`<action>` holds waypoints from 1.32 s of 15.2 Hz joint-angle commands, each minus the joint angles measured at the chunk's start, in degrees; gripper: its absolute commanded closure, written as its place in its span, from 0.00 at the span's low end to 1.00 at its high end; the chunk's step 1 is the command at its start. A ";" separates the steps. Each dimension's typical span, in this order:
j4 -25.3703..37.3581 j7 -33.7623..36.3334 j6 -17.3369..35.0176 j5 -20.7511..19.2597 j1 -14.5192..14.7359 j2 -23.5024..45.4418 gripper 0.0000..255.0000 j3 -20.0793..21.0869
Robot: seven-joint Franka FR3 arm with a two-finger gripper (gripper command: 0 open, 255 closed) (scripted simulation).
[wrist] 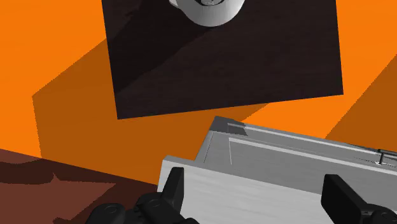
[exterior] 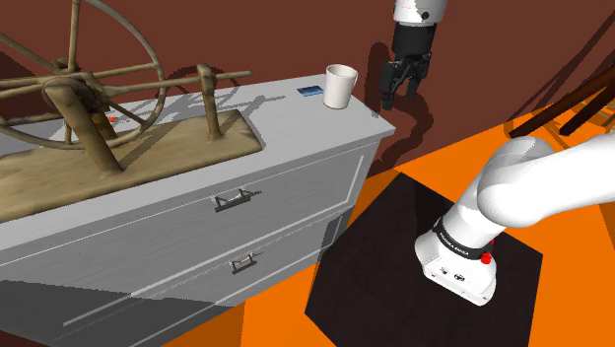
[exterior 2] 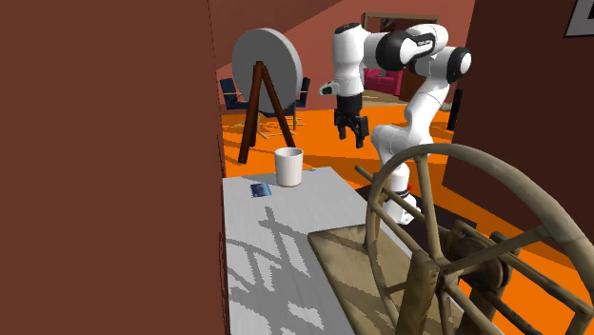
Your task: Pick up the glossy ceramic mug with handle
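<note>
A white glossy mug (exterior: 340,86) stands upright near the far corner of the grey dresser top (exterior: 276,123). It also appears in the second exterior view (exterior 2: 288,167). My black gripper (exterior: 399,94) hangs open, fingers pointing down, just past that corner and to the shoulder view's right of the mug, apart from it. From the second exterior view the gripper (exterior 2: 351,136) is behind and right of the mug. In the wrist view the fingers (wrist: 173,188) stand wide apart with nothing between them, above the dresser's corner (wrist: 273,168).
A large wooden spinning wheel (exterior: 108,108) on a plank fills the near part of the dresser top. A small blue card (exterior: 310,92) lies beside the mug. The dresser front has two drawer handles (exterior: 232,201). The dark stand (exterior: 394,266) sits on the orange floor.
</note>
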 commanded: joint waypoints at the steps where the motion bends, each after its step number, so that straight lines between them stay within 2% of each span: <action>1: 0.00 0.00 0.00 0.00 0.00 0.00 0.00 0.00; 9: 11.21 0.25 8.48 -1.43 -1.03 16.71 0.00 0.05; 17: 26.41 0.81 12.34 -2.95 -1.77 32.79 0.00 0.09; 20: 25.59 0.88 13.93 -3.02 -1.78 33.46 0.00 0.09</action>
